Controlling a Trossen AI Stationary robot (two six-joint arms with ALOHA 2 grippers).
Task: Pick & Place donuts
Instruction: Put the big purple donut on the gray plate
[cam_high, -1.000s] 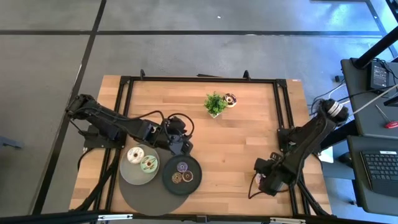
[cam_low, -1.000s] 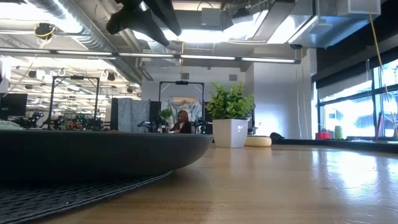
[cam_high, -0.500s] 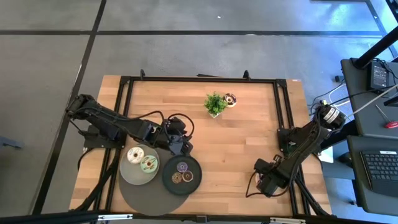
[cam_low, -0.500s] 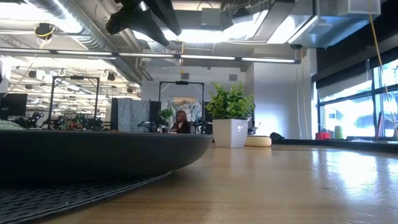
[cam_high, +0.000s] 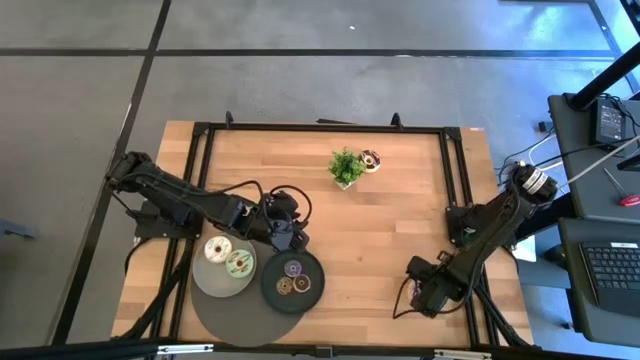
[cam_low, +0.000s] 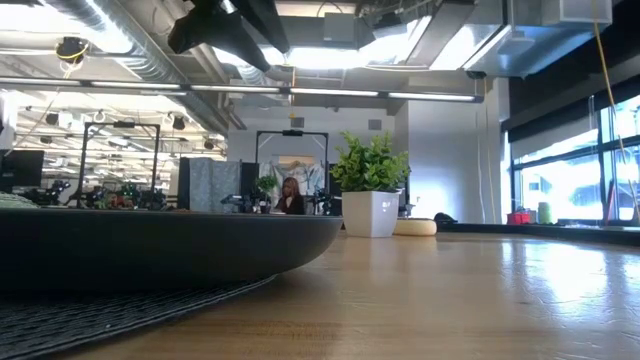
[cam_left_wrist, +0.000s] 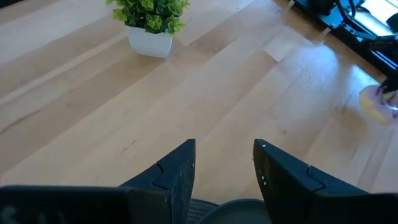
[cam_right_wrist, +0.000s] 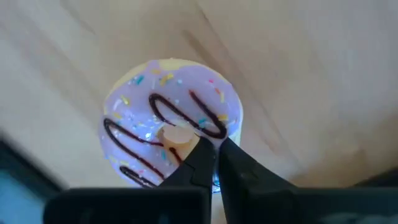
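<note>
A pink donut with dark stripes hangs from my right gripper above the wood at the table's near right. My right gripper points down, shut on it. A cream donut and a green donut lie on the light grey plate. Three tiny donuts, one of them purple, lie on the dark plate. A chocolate donut lies beside the plant. My left gripper hangs open over the dark plate's far rim with nothing between its fingers. My right gripper holds the pink donut from above. Its shut fingertips stand at the ring right beside the hole. They hold the donut up off the table.
A small potted plant stands at the far middle of the table. Both plates rest on a round dark mat at the near left. Bare wood lies between the plates and my right gripper. Black frame rails run along the table's sides.
My right gripper has shifted a little toward the table's left, staying near the front right corner.
</note>
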